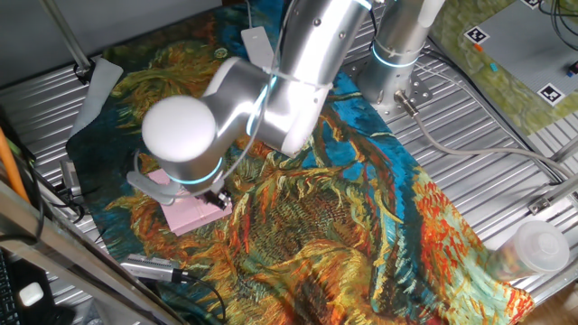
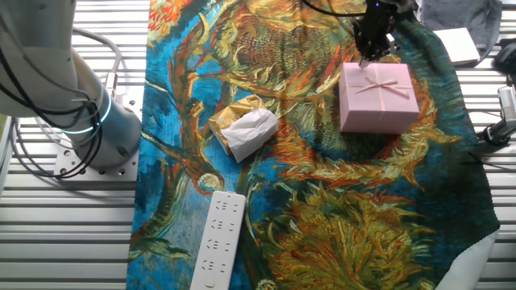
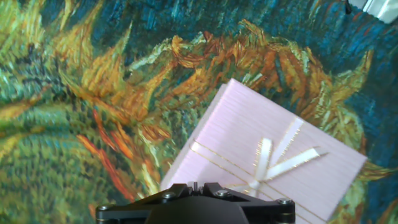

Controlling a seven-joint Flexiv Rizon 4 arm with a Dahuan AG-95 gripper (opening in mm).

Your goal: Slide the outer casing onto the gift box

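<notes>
Nearest in the hand view, the black two-finger gripper is showing at the bottom edge, its fingertips closed together. In the other fixed view the gripper is hanging just above one corner of the deep square pale-pink cardboard outer casing with a thin ribbon tied in a bow, without clearly gripping it.

The casing is lying flat on the sunflower-patterned blue and orange cloth, bow side up. The gift box, a tray with a pink rim, is not showing separately anywhere; it may be sitting inside the casing already, or be hidden, and the pictures do not settle which.

Farther from the casing, well apart from it toward the cloth's middle, a wrinkly cream-and-gold packet is resting. Farther still, at the cloth's far edge from the casing, a long white power strip with sockets is lying.

Judging the risks: a push on one corner alone would likely be turning the casing instead of sliding it straight. The soft cloth could be bunching under it and catching an edge. If the tray is only partly inside, an off-line push might be jamming or creasing the thin cardboard. A descent too low could be crushing the corner.
</notes>
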